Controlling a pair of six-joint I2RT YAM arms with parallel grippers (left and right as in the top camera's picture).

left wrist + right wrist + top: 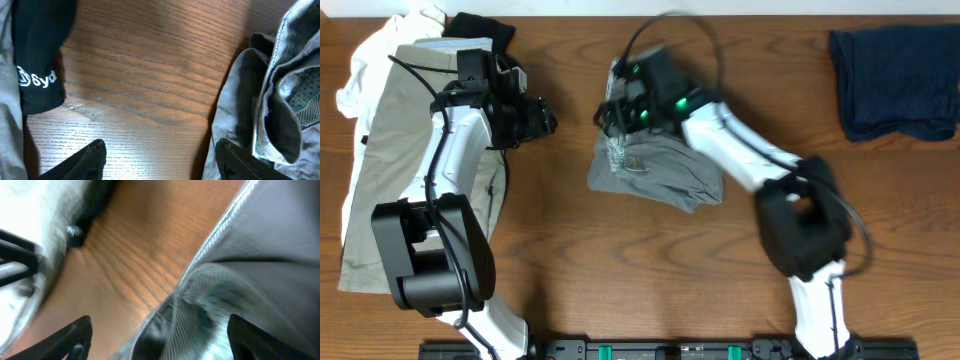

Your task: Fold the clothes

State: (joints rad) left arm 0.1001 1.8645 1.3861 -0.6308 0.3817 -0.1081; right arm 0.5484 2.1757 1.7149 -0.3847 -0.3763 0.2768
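Observation:
The grey shorts (pixel 665 172) lie crumpled at the table's middle, with pale mesh lining showing at their left edge (pixel 618 152). My right gripper (pixel 617 112) hovers over that upper left corner, jaws open; the right wrist view shows the lining (pixel 210 305) between its fingers (pixel 160 335). My left gripper (pixel 542 118) is open over bare wood left of the shorts; its fingers (pixel 160 157) frame the table, with the shorts' edge (pixel 260 110) by the right finger. Khaki shorts (pixel 395 160), a white piece (pixel 380 55) and a black piece (pixel 480 28) lie at left.
A navy garment (pixel 895 80) lies at the back right corner. A black garment with white lettering (pixel 37 65) shows at the left of the left wrist view. The wooden table (pixel 620 280) stretches toward the front edge.

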